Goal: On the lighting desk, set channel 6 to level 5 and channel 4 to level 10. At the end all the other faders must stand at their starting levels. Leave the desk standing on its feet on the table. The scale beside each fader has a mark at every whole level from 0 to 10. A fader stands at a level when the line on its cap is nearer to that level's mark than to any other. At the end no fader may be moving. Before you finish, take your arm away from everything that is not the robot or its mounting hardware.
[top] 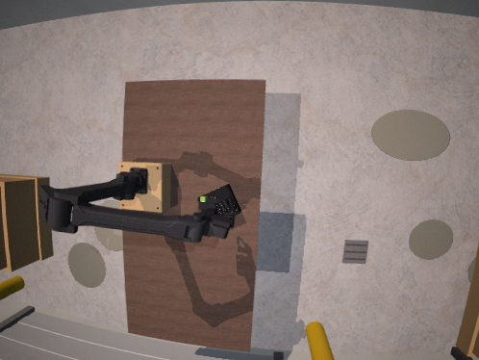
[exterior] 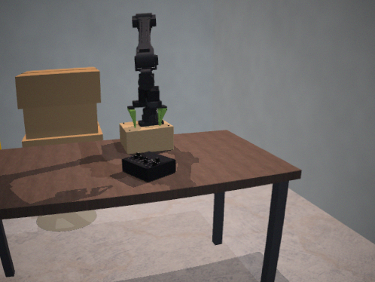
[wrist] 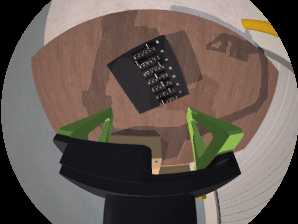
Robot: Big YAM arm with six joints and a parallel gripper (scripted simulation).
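Now your end effector (wrist: 149, 129) hangs wide and empty above the lighting desk (wrist: 152, 71), which sits on the table (exterior: 233, 158) at its three o'clock; descend slowly, narrow the fingers, and push only one fader cap.

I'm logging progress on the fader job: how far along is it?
Nothing looks done: the gripper is open, holds nothing and hangs above the lighting desk, its green fingers touching no fader. In hand is the approach; the wrist view looks down on the fader rows. The desk stands flat on the table. Fader levels are too small to read. Both channel 6 and channel 4 are apparently left to set.
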